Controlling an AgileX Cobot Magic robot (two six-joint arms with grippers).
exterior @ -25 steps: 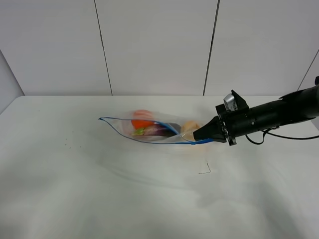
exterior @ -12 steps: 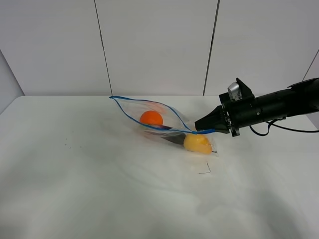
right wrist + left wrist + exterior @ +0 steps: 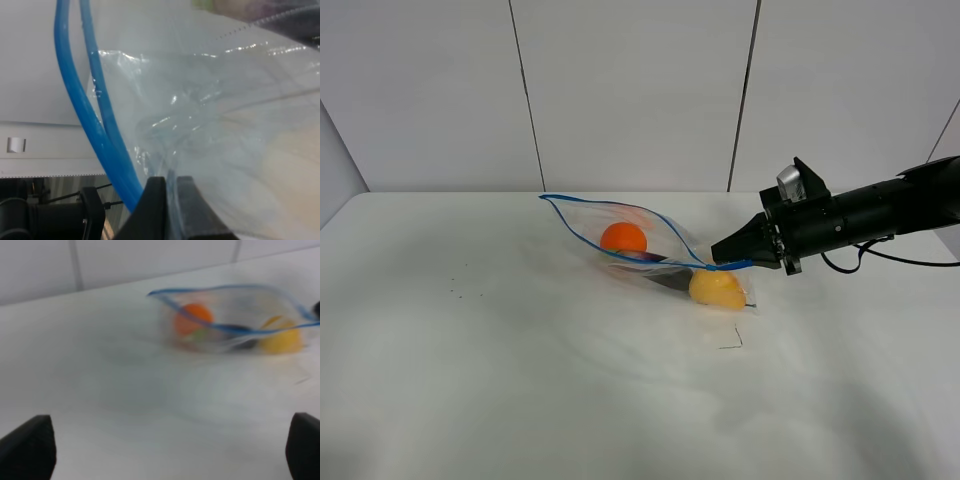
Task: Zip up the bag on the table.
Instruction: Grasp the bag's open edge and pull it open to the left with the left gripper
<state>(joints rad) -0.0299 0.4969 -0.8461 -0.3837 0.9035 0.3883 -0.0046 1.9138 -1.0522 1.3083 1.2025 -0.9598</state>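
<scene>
While the right gripper stands clamped on one end corner of the bag, the wrist view shows its two fingers pressed together on the clear film just beside the blue zipper strip, not on the strip itself. From that grip outward, the two blue tracks run apart, so the mouth gapes upward along its whole length, and the far tip of the bag is raised off the table. A yellow fruit sits in the bag just below the held corner, a dark purple eggplant lies beside it, and an orange rests further along; their weight holds the bag down near the middle of the table. The left gripper is well apart from the bag, fingers wide and empty, and faces the bag's broad side. Judgement: the step in hand is anchoring, and sealing has not begun. To do it well, the right grip should hold firm and level with the strip drawn taut, while the left comes to the tracks close by the held end, pinches both together and runs to the far tip. Risk: slack film lets the tracks misalign or fruit roll toward the mouth.
</scene>
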